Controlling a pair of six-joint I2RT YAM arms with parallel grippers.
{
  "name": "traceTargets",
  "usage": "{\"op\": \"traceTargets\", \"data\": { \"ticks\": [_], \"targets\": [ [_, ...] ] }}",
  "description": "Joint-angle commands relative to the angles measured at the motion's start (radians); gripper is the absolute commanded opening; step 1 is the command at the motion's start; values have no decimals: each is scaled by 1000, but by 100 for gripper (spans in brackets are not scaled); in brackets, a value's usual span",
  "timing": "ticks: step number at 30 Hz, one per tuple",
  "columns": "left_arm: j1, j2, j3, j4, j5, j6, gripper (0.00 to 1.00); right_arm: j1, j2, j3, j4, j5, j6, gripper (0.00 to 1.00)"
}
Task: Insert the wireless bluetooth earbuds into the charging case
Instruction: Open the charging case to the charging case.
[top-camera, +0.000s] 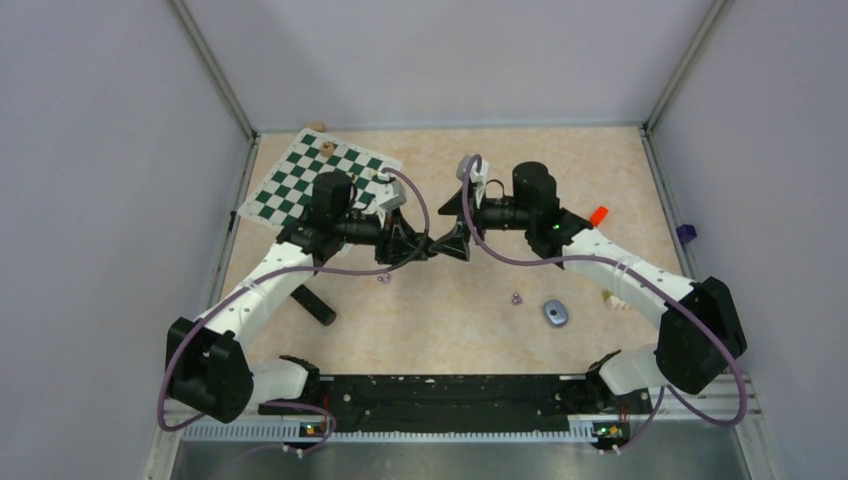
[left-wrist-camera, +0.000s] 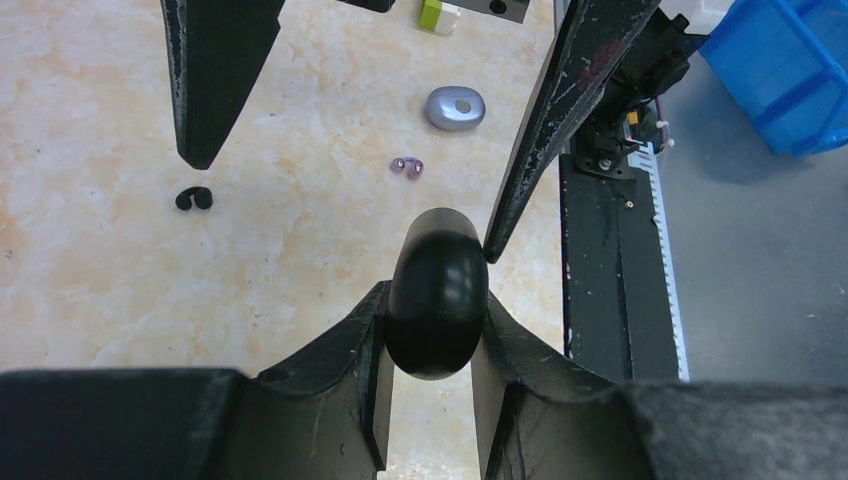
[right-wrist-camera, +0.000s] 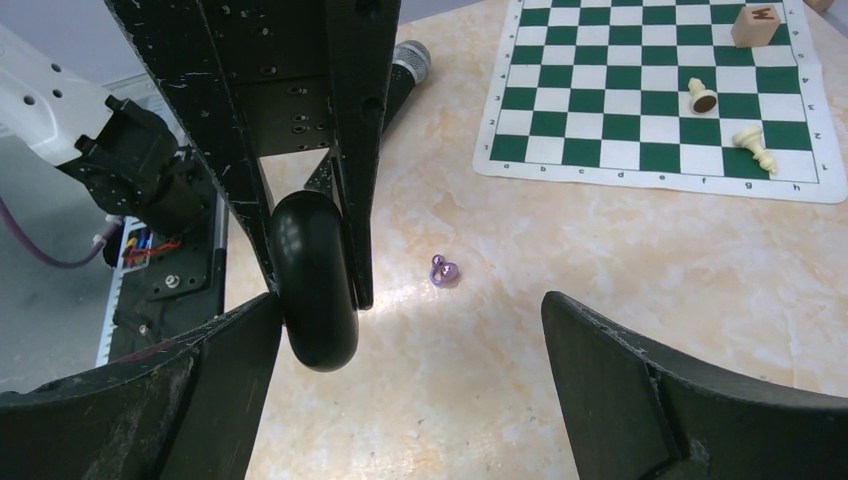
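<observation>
Green-white chessboard (top-camera: 300, 185) far left on beige marbled tabletop (top-camera: 450, 310). We see left gripper (left-wrist-camera: 435, 325) clenched around glossy black oval charging case (right-wrist-camera: 315, 285) at centre. Right gripper (right-wrist-camera: 411, 300) spread wide, one finger against case. Two glossy black earbuds (left-wrist-camera: 194, 199) and four pale purple earbuds (left-wrist-camera: 407, 166) lie loose on tabletop, one purple pair near grey oval case (left-wrist-camera: 456, 108).

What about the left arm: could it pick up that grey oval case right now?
Probably not: the left gripper is shut on the black case, so it's occupied, though the grey oval case lies uncovered.
</observation>
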Motion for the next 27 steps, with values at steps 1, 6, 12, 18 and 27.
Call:
{"op": "traceTargets", "data": {
  "ticks": [1,6,12,18,27],
  "targets": [
    [-6,-7,-1,36,35,6,0,11,-5,12,6,48,-55,99],
    [-5,-9,-2,32,40,10,0,10,-35,21,-18,95,-87,99],
    [-6,-10,-4,31,40,12,0,-7,-71,29,-37,105,-106,99],
    [-7,-6,-4,31,40,13,0,-23,-90,30,-42,102,-108,99],
    [-6,-2,-3,30,40,13,0,-30,-118,59,-83,130,-132,99]
  ]
}}
